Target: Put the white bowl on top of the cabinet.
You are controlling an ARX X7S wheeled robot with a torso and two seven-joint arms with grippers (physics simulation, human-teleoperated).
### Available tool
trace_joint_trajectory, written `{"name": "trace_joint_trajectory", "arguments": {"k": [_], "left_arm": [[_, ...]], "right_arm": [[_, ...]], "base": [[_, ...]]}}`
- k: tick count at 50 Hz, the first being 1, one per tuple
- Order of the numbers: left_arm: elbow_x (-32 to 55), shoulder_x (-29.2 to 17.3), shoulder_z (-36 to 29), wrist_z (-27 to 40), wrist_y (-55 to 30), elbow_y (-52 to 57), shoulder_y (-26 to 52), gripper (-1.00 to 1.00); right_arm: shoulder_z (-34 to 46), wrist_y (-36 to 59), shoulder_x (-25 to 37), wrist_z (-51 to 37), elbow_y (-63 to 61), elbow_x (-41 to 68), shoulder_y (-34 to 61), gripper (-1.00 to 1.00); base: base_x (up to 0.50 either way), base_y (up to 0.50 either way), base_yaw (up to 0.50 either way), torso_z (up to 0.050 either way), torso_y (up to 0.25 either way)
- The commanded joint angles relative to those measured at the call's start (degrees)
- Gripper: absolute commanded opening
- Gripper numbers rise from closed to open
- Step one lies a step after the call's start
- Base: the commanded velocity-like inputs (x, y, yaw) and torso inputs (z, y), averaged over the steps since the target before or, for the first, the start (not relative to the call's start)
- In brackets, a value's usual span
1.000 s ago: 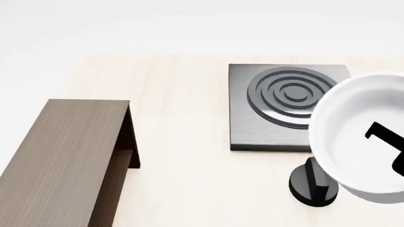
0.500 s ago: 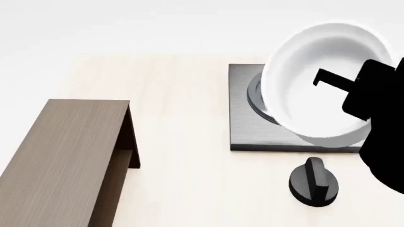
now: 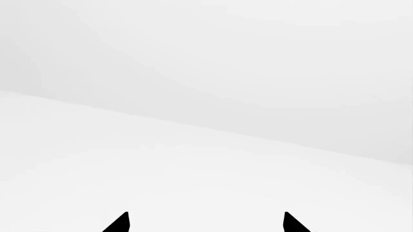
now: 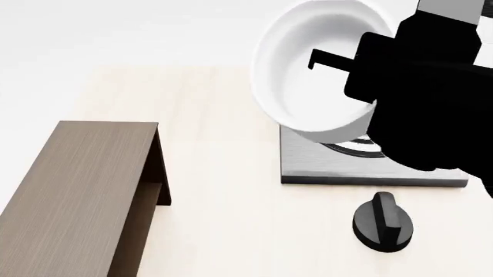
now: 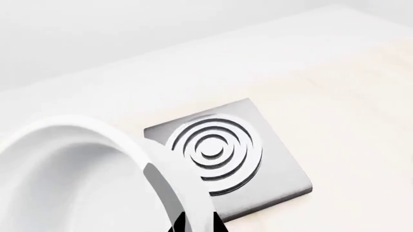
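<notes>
The white bowl (image 4: 316, 69) is held in the air, above the back left part of the grey stove plate (image 4: 339, 164). My right gripper (image 4: 362, 69) is shut on the bowl's right rim, one finger inside the bowl. In the right wrist view the bowl's rim (image 5: 174, 183) runs between the two fingertips of my right gripper (image 5: 197, 223). The dark brown cabinet (image 4: 73, 190) stands at the left of the table, its flat top bare. My left gripper (image 3: 205, 223) is open and empty, facing only white background.
A black stove knob sits in front of the stove plate. The stove plate also shows in the right wrist view (image 5: 226, 159). The light wooden table (image 4: 223, 173) spreads between cabinet and stove plate.
My right arm has carried the bowl up and to the left, from the right edge to above the stove plate's back left. The cabinet and knob have not moved.
</notes>
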State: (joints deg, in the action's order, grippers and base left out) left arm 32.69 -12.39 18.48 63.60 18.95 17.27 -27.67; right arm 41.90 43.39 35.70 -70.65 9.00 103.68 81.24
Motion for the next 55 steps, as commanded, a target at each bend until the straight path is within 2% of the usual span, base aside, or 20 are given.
{"name": "trace_joint_trajectory", "arguments": {"k": [1, 36, 55], "left_arm": [[0.2, 0.0, 0.0, -0.1, 0.1, -0.1, 0.0, 1.0], [0.3, -0.2, -0.3, -0.1, 0.1, -0.3, 0.3, 1.0], [0.4, -0.2, -0.5, -0.3, 0.3, -0.5, 0.3, 1.0]], "right_arm": [[1.1, 0.2, -5.6, 5.8, 4.8, -3.4, 3.1, -1.0], [3.4, -3.3, -18.3, 20.4, 12.1, -6.4, 3.8, -1.0], [5.0, -4.0, -24.7, 24.8, 13.6, -6.4, 3.2, -1.0]], "base": [[0.0, 0.0, 0.0, 0.0, 0.0], [0.0, 0.0, 0.0, 0.001, 0.001], [0.0, 0.0, 0.0, 0.0, 0.001]]}}
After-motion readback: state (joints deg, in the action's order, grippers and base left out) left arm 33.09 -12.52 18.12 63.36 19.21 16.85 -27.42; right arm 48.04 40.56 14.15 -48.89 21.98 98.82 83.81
